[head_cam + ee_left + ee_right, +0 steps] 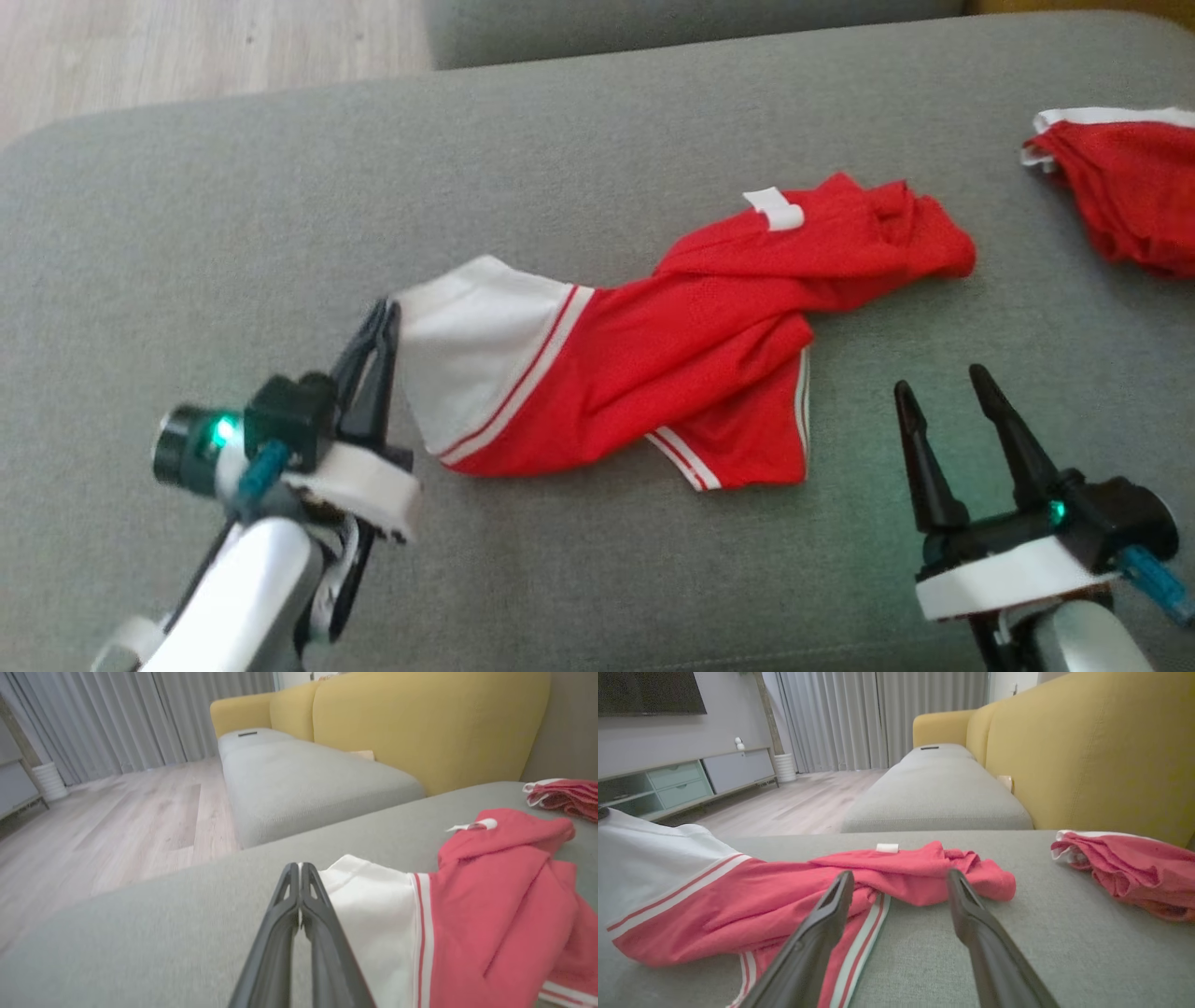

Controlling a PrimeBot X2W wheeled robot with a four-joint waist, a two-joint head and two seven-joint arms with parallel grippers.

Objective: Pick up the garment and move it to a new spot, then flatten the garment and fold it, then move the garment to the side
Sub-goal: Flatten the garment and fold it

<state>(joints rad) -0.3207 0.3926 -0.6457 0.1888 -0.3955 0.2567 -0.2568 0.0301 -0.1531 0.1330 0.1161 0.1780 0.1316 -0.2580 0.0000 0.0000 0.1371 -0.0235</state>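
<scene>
The garment [672,364], red with a white panel [467,345] at one end, lies crumpled and twisted across the middle of the grey cushion [280,187]. Its white end points toward the left edge and its bunched red end toward the far right corner, with a small white label [775,210] on the far fold. The left gripper [385,315] has its fingers pressed together on the outer edge of the white panel, which stands slightly off the cushion there. The left wrist view shows a sliver of white between the fingers, so I judge this a true pinch, though a shallow one. The right gripper [940,383] is spread and hovers near the striped hem [691,462], on the side of the near right corner, touching nothing. A second garment [1130,187] lies bunched at the right edge, well apart. The cloth looks thin, light and limp. It will probably hang and trail from a single pinch rather than keep any shape, and the twist at its middle is unlikely to come out by dragging alone. A smooth knit like this may slide out of a shallow bite, so a deeper hold on the doubled hem seems safer. The spread gripper would best take the striped hem, so that the cloth opens out between the two holds.
</scene>
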